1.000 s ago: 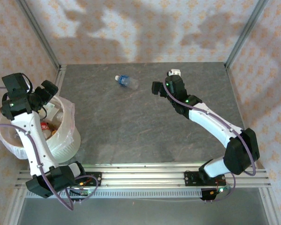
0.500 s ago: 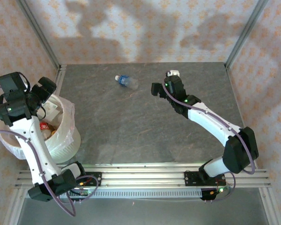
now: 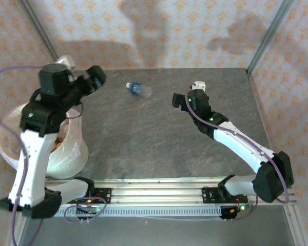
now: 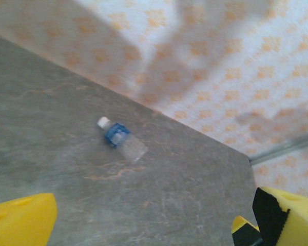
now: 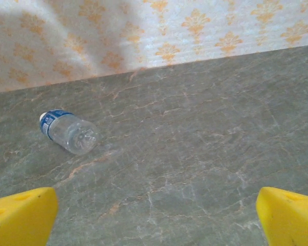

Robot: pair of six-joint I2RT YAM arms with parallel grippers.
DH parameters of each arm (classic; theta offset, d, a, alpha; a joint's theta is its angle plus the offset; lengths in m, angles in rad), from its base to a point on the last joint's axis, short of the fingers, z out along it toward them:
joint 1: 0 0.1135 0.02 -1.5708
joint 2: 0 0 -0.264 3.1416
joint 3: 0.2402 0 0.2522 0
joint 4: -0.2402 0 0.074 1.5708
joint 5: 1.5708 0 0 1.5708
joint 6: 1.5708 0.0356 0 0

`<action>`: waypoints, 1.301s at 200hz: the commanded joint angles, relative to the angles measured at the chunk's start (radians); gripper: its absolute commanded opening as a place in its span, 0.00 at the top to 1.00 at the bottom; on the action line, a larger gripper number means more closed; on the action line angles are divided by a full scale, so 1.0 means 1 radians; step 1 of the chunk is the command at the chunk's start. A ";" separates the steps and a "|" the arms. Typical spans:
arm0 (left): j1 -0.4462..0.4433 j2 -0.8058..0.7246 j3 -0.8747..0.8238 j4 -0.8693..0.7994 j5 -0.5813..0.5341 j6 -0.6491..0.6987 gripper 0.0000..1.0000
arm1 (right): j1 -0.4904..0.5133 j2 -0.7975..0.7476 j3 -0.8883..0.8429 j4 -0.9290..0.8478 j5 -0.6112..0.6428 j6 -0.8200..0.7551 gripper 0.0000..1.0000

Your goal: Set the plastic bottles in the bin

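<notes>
Left fingers (image 4: 20,223) and right fingers (image 5: 20,215): both pairs stand spread as wide as they go, and nothing lies between them. In each wrist view the yellow tips frame bare grey tabletop (image 3: 143,143).

In the top view the left fingers (image 3: 92,82) are raised above the tabletop's rear left corner, just past the far rim of the bin (image 3: 66,159), and are turned toward the middle of the surface. The right fingers (image 3: 187,95) hover over the rear right part and are turned leftward.

Bottle (image 3: 139,89): a single clear bottle with a blue label and a white cap lies on its side near the back wall, between the two arms and well apart from both. It also appears in the left wrist view (image 4: 121,137) and the right wrist view (image 5: 69,132). No other bottle is to be seen on the tabletop.

Bin: it stands at the near left edge, beside the left arm's base. The left arm covers most of its inside. A little orange shows within, too hidden to name or count.

Progress (judgement): the task appears nearly complete, with this one bottle left to collect. Reaching, gripping, carrying and dropping it into the bin are not yet done. Either arm seems placed to take it.
</notes>
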State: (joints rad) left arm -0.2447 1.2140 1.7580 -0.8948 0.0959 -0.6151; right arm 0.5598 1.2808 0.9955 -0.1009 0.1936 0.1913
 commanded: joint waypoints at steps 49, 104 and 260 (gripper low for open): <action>-0.164 0.438 0.144 0.218 -0.235 -0.104 0.00 | -0.011 -0.199 -0.080 -0.107 0.109 0.015 0.01; -0.112 0.936 0.469 0.118 -0.186 -0.298 0.00 | -0.014 -0.321 -0.139 -0.171 0.125 0.004 0.01; -0.060 1.449 0.812 0.040 -0.219 -0.437 0.02 | -0.015 -0.342 -0.131 -0.231 0.130 0.013 0.01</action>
State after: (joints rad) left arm -0.3202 2.6221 2.5431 -0.8406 -0.1127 -1.0260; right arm 0.5526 0.9569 0.8562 -0.2962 0.2893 0.1951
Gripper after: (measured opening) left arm 0.993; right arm 0.993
